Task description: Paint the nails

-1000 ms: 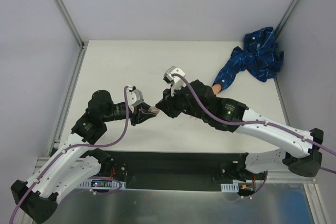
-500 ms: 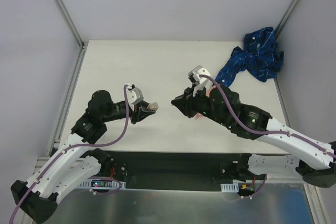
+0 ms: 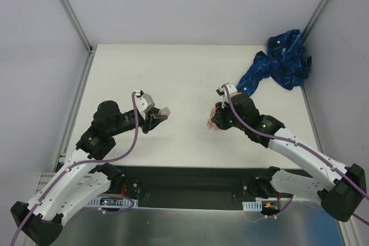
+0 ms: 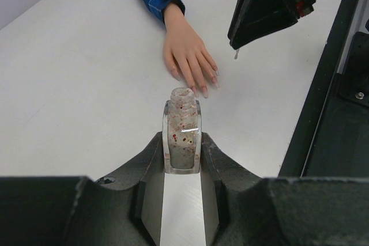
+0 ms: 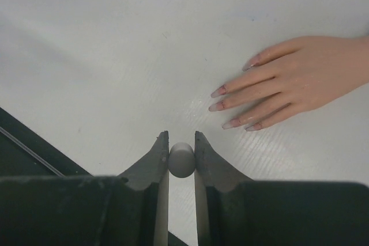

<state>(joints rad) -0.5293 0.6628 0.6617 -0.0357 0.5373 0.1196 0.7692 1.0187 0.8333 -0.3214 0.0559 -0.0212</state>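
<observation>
The flesh-coloured mannequin hand (image 5: 305,79) lies flat on the white table, fingers spread; its glossy pinkish nails (image 5: 219,92) point toward my right gripper. My right gripper (image 5: 181,141) is shut on a grey round brush cap (image 5: 181,161) and hovers just beyond the fingertips. In the left wrist view the hand (image 4: 185,50), its nails (image 4: 203,90) and the brush tip (image 4: 235,55) under the right gripper show. My left gripper (image 4: 182,142) is shut on the clear glitter polish bottle (image 4: 182,133), upright with its neck open. From above, the right gripper (image 3: 219,119) covers most of the hand (image 3: 211,125).
The blue patterned sleeve (image 3: 277,64) trails from the wrist to a heap at the table's back right corner. The left gripper with the bottle (image 3: 163,111) stays left of centre. A black strip (image 3: 190,180) runs along the table's near edge.
My right gripper has pulled away from the bottle and swung right to over the hand's fingers, carrying the brush cap. The left gripper with the bottle has shifted slightly left.
</observation>
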